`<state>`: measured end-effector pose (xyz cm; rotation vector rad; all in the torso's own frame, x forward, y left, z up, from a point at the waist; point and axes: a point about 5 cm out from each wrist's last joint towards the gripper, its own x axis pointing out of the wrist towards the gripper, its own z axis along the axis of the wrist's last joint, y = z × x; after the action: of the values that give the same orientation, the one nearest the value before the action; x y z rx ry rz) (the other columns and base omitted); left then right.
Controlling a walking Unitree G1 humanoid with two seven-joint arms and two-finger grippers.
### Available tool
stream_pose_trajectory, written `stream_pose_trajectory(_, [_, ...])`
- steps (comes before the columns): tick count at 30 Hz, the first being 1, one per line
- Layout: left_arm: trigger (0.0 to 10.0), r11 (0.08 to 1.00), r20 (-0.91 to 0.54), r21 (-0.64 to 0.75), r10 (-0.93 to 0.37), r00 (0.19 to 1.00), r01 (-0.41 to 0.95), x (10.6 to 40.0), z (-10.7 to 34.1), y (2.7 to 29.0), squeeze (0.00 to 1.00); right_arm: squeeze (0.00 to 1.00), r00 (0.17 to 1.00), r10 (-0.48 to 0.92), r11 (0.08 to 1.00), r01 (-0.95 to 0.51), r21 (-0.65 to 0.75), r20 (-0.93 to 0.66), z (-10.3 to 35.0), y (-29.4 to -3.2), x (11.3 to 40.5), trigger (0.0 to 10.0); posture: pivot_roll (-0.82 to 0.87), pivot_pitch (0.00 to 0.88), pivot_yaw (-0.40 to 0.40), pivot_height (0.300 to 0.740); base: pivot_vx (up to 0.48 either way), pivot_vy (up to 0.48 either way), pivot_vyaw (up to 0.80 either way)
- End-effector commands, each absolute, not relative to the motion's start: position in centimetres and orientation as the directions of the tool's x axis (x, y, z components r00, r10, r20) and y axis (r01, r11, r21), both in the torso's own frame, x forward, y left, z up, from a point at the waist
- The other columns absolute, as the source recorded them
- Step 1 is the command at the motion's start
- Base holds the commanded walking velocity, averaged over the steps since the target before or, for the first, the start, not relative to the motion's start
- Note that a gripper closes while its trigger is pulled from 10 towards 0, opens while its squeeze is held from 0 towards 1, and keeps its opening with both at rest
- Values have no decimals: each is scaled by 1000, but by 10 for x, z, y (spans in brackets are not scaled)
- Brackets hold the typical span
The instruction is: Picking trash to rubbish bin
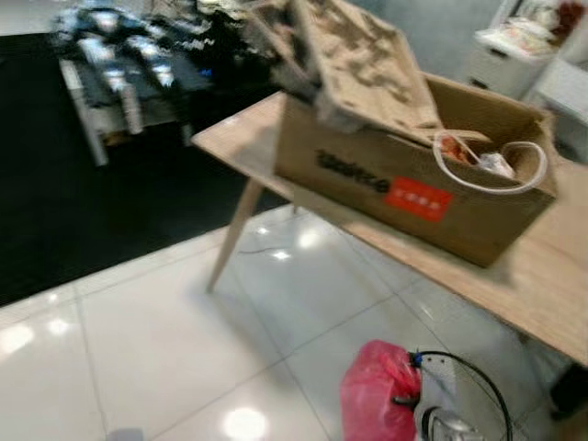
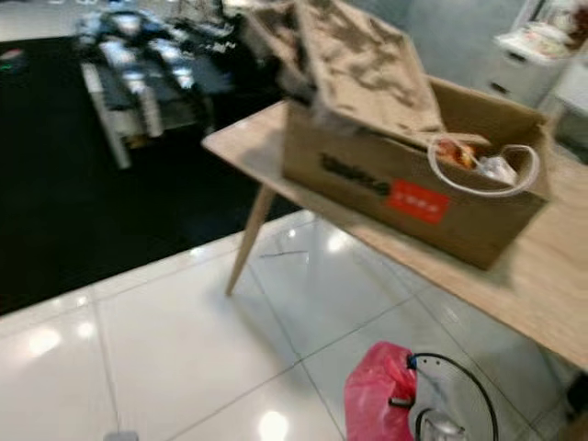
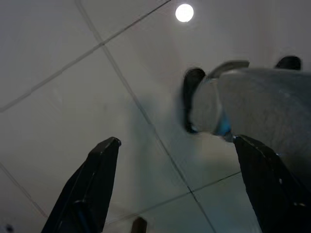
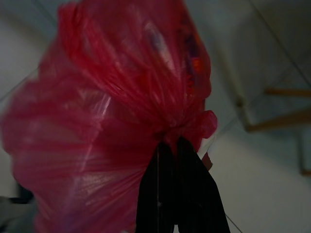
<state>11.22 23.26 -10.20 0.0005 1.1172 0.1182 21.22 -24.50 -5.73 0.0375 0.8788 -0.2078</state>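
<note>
Right now my right gripper (image 4: 177, 145) has its jaws clenched on the gathered neck of the red trash bag (image 4: 112, 121), which hangs bunched and full just beyond my fingertips. In the head views the same bag sits low beside my right arm, above the glossy white tile floor (image 1: 165, 340), with a black cable (image 1: 478, 377) looping by it. So the pick looks done, as far as I can judge: the trash is in my grip and off the floor.

What is left is the carrying and the drop. I cannot make out a proper rubbish bin anywhere. Ahead stands a wooden tabletop (image 1: 551, 276) on slanted legs, and on it an open cardboard box (image 1: 404, 184) with a red label, a white-handled bag (image 1: 491, 165) tucked into its near corner and a flat piece of cardboard leaning out of it. Whether that box serves as the bin, I cannot tell. The picture is blurred, and a dark rug and some blurry items lie further back.

My left gripper (image 3: 189, 174) hangs idle over the tiles, jaws released and wide apart with nothing between them, next to a grey part of my own body.
</note>
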Motion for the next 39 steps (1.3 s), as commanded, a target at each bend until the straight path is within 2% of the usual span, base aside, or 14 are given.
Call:
stream_pose_trajectory(1, [10000,995,-916,46,75,394,-85,101,-107,226,0,0,629,-153,980,195,-36,-762,-57,-242,214,10000,164,68,-98,740,0,0,-569])
stream_pose_trajectory(9, [10000,995,-918,47,76,390,-83,101,-107,225,0,0,697,-70,994,108,8,-713,-45,-231,235,10000,164,65,-99,740,0,0,-71])
stream_pose_trajectory(13, [10000,996,-919,45,74,388,-82,99,-108,225,0,0,757,90,995,-45,86,-647,-32,-211,257,10000,167,66,-98,740,0,0,0])
stream_pose_trajectory(16, [10000,996,-918,45,74,389,-83,98,-108,225,0,0,771,204,977,-120,176,-603,-25,-199,267,10000,168,70,-96,740,0,0,0])
stream_pose_trajectory(19, [10000,996,-918,45,74,389,-83,98,-108,225,0,0,771,204,977,-120,176,-603,-25,-199,267,10000,168,70,-96,740,0,0,0])
stream_pose_trajectory(22, [10000,995,-919,50,79,387,-82,97,-108,227,0,0,768,346,933,-223,281,-540,-16,-185,275,10000,166,77,-92,740,0,0,0])
stream_pose_trajectory(25, [10000,996,-922,59,82,380,-71,94,-108,228,0,0,730,589,784,-411,464,-347,6,-165,290,10000,165,82,-90,740,0,0,0])
stream_pose_trajectory(30, [10000,996,-923,57,80,377,-70,92,-109,227,0,0,727,663,680,-482,552,-181,27,-161,303,10000,161,86,-89,740,0,0,0])
stream_pose_trajectory(31, [10000,996,-924,56,77,375,-68,91,-109,226,0,0,706,703,610,-539,581,-83,39,-157,309,10000,160,89,-89,740,0,0,0])
stream_pose_trajectory(33, [10000,996,-924,56,77,375,-68,91,-109,226,0,0,706,703,610,-539,581,-83,39,-157,309,10000,160,89,-89,740,0,0,0])
stream_pose_trajectory(35, [10000,996,-925,54,75,373,-67,91,-109,226,0,0,664,748,536,-609,585,6,50,-153,313,10000,160,91,-89,740,0,0,0])
stream_pose_trajectory(37, [10000,996,-925,53,75,372,-68,90,-110,225,0,0,523,845,391,-747,538,111,67,-143,315,10000,159,93,-88,740,0,0,0])
stream_pose_trajectory(38, [10000,996,-925,53,75,372,-68,90,-110,225,0,0,523,845,391,-747,538,111,67,-143,315,10000,159,93,-88,740,0,0,0])
stream_pose_trajectory(39, [10000,996,-925,53,75,372,-68,90,-110,224,0,0,444,888,331,-796,507,116,71,-137,313,10000,160,95,-89,740,0,0,0])
